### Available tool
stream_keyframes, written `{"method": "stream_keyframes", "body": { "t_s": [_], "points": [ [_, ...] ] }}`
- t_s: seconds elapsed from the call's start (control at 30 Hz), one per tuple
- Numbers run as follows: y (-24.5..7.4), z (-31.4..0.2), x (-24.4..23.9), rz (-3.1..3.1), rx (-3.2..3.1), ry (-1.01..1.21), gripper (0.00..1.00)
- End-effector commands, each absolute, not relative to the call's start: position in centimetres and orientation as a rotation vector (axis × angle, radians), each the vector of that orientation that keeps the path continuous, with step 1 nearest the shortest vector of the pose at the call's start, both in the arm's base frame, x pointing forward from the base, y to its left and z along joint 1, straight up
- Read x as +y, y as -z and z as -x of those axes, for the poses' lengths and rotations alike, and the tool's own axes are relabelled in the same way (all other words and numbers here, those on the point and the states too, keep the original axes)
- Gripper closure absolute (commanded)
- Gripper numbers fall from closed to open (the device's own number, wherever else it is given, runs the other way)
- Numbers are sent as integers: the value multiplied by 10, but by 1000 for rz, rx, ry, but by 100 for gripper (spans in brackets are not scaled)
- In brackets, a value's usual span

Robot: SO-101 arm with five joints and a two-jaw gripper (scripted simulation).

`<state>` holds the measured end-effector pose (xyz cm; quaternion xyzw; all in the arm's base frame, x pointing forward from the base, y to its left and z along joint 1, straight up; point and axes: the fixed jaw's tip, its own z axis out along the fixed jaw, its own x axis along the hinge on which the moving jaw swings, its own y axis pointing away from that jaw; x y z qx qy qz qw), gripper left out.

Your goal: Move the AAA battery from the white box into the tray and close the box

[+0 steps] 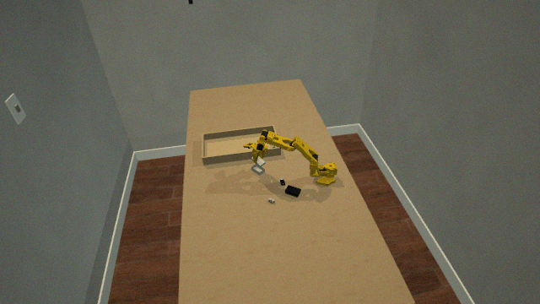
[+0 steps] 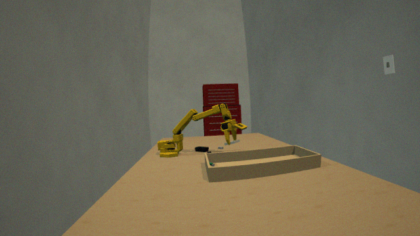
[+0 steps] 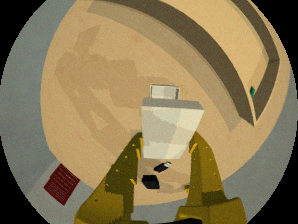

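My gripper (image 1: pixel 259 160) hangs just in front of the tray's near wall and is shut on the white lid (image 1: pixel 261 161). The wrist view shows the lid (image 3: pixel 170 127) between my fingers. The white box base (image 1: pixel 257 169) stands open side up on the table right below the lid; in the wrist view it shows beyond the lid. The long brown tray (image 1: pixel 238 144) lies behind. A small green thing, apparently the AAA battery (image 2: pixel 212 164), lies in the tray's corner nearest the arm; it also shows in the wrist view (image 3: pixel 253 91).
A closed black box (image 1: pixel 293 191) lies near the arm's base (image 1: pixel 325 172). A small black piece (image 1: pixel 282 181) sits beside it and a small pale piece (image 1: pixel 271 201) lies further forward. The tray's walls (image 2: pixel 262 164) stand low.
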<state>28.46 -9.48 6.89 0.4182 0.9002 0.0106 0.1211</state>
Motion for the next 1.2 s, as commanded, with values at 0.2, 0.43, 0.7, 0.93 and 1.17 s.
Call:
{"method": "stream_keyframes", "body": {
  "t_s": [0.2, 0.43, 0.7, 0.93, 1.17],
  "points": [
    [-88, -287, -95, -1188, 2569, -40, 80],
    [-88, -287, -95, -1188, 2569, -40, 80],
    [-88, -288, -95, -1181, 2564, -40, 80],
    [-88, -291, -96, -1166, 2554, -41, 80],
    [-89, -294, -97, -1151, 2543, -42, 80]
  ]
}}
